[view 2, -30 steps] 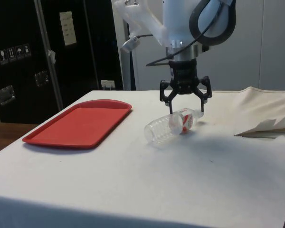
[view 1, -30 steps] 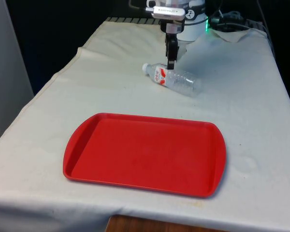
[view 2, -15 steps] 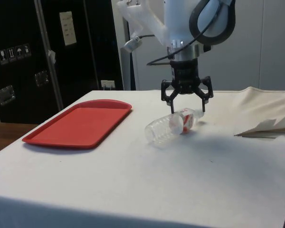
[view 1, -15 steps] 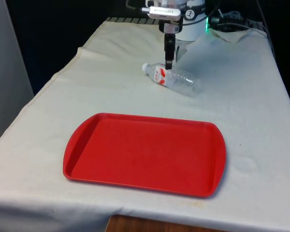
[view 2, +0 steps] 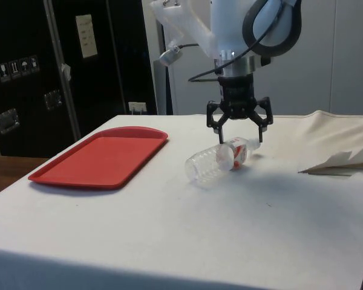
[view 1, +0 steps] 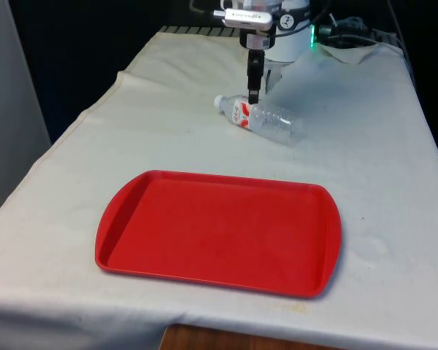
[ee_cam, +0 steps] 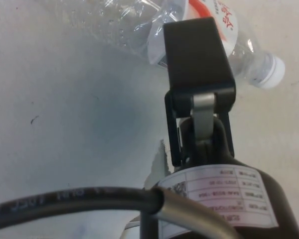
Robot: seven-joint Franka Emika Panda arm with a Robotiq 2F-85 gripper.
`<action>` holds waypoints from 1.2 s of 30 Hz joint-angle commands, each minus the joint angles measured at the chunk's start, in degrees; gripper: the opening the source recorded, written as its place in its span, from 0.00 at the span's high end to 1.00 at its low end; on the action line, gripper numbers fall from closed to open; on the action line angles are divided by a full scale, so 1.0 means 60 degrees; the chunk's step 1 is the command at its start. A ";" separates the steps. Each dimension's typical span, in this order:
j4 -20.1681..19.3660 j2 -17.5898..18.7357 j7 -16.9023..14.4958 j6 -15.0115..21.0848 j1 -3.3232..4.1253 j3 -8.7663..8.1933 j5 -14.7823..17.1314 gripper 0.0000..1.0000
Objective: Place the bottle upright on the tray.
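Observation:
A clear plastic bottle (view 1: 266, 121) with a red-and-white label and white cap lies on its side on the white cloth, beyond the red tray (view 1: 131, 211). My black gripper (view 2: 239, 138) hangs open just above the bottle's (view 2: 215, 164) label and neck end, one finger on each side, touching nothing. From the front the gripper (view 1: 254, 96) is edge-on, its tip right over the label. In the wrist view one black finger (ee_cam: 197, 55) lies across the bottle (ee_cam: 134, 25), whose cap (ee_cam: 270, 70) pokes out past it. The tray (view 2: 103, 157) holds nothing.
A rumpled fold of cloth (view 2: 342, 160) rises behind the bottle near the robot's base. Bare cloth separates the bottle and the tray. The table's near edge runs just below the tray in the front view.
The gripper has kept its height above the bottle and stayed open. The bottle and the tray have not moved.

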 commanded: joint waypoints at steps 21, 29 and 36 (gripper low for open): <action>0.0095 -0.0592 0.0783 -0.0726 -0.0057 -0.0010 -0.0172 0.00; 0.0124 -0.0583 0.1184 -0.0783 -0.0048 -0.0019 -0.0162 0.00; 0.0095 -0.0602 0.1308 -0.0831 -0.0010 -0.0038 0.0000 0.00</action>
